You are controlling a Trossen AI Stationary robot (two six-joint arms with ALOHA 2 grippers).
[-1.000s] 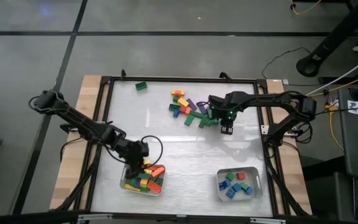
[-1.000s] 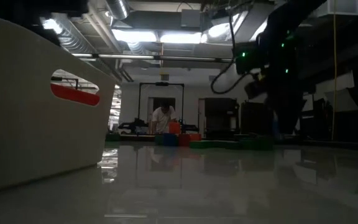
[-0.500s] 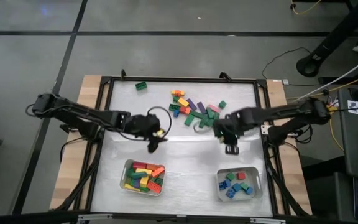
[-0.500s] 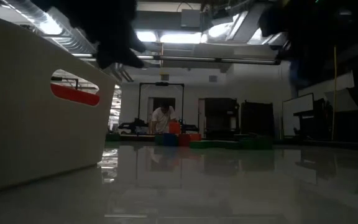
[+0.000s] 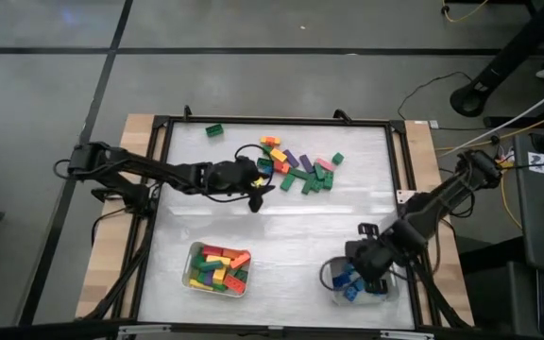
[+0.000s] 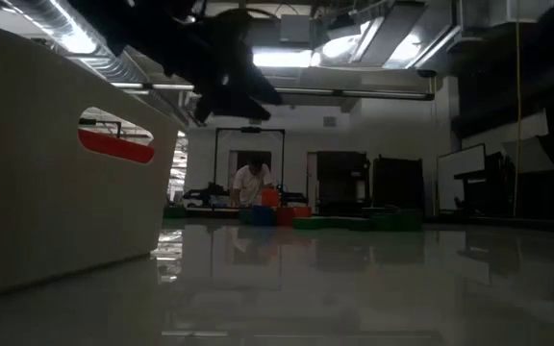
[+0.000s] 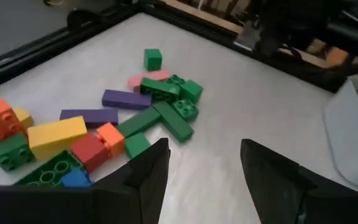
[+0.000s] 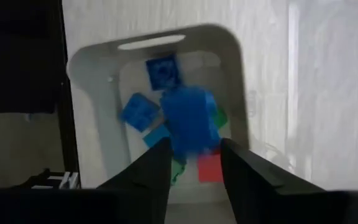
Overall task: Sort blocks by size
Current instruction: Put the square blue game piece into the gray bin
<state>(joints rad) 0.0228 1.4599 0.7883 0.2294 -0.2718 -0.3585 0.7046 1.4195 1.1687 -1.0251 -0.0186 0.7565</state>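
Observation:
A loose pile of coloured blocks point(image 5: 296, 168) lies on the white table toward its far edge. My left gripper point(image 5: 261, 194) hovers at the pile's near left side, open and with nothing in it. The left wrist view shows the blocks point(image 7: 135, 118) just beyond my left gripper point(image 7: 204, 149). My right gripper point(image 5: 362, 276) hangs over the right tray point(image 5: 393, 295) and points down. A blurred blue block point(image 8: 188, 121) shows just past its parted fingertips point(image 8: 161, 152), above the blue, green and red blocks in the tray point(image 8: 98, 93). My right gripper points down over the tray with the blue block's near end point(image 8: 188, 146) at its fingertips. The block is blurred, and I cannot tell whether the fingers touch it.
The left tray point(image 5: 249, 288), near the front edge, holds longer yellow, red and green blocks; its pale wall point(image 6: 56, 163) fills the low view's left. A lone green block point(image 5: 214, 130) lies at the far left. A black frame point(image 5: 163, 189) rims the table. A person stands in the room behind.
My left gripper has swung from over the left tray toward the far edge and right, up to the pile. My right gripper has left the pile and travelled toward the near edge, ending over the right tray.

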